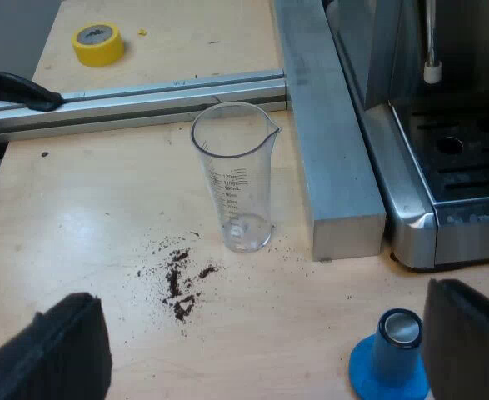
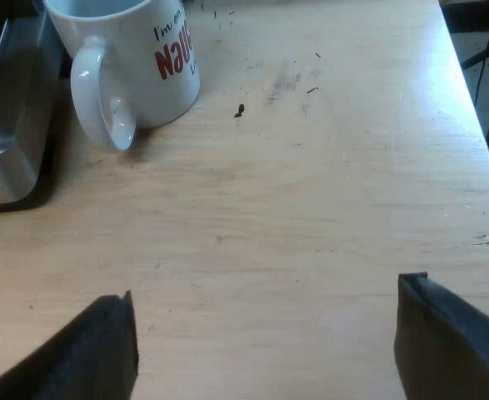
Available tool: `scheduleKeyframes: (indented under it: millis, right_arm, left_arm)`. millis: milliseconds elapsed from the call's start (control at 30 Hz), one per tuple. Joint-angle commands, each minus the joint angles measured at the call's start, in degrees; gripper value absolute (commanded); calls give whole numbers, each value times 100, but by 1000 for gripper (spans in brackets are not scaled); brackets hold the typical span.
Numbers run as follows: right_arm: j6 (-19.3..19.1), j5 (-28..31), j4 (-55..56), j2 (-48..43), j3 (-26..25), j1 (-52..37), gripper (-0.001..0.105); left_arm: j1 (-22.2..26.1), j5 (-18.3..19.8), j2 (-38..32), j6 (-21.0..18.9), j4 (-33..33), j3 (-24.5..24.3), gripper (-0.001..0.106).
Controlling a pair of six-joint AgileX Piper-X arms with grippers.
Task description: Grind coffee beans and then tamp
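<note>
Left claw (image 1: 262, 321) hangs over the table (image 1: 77, 217), fingers wide apart, gripping nothing. Ahead of it the measuring glass (image 1: 234, 179) stands upright, with spilled coffee grounds (image 1: 179, 283) scattered near its base. The blue tamper (image 1: 391, 358) stands just beside one finger, near the espresso machine (image 1: 431, 183). Right claw (image 2: 269, 329), fingers apart too, holds nothing; beyond it the white mug (image 2: 144, 58) stands upright just beside the machine.
</note>
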Motion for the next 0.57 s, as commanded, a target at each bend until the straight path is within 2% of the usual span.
scheduleKeyframes:
  millis: [33,233,567]
  right_arm:
    - [-37,-53,-20,-267,-48,-15,66]
    - [-37,-16,-20,-267,-48,-15,66]
    - [-37,-9,-20,-267,-48,-15,66]
  left_arm:
    - [3,-2,-793,-20,-164,39,77]
    - [3,-2,-793,-20,-414,155,77]
    - [3,-2,-793,-20,-415,159,77]
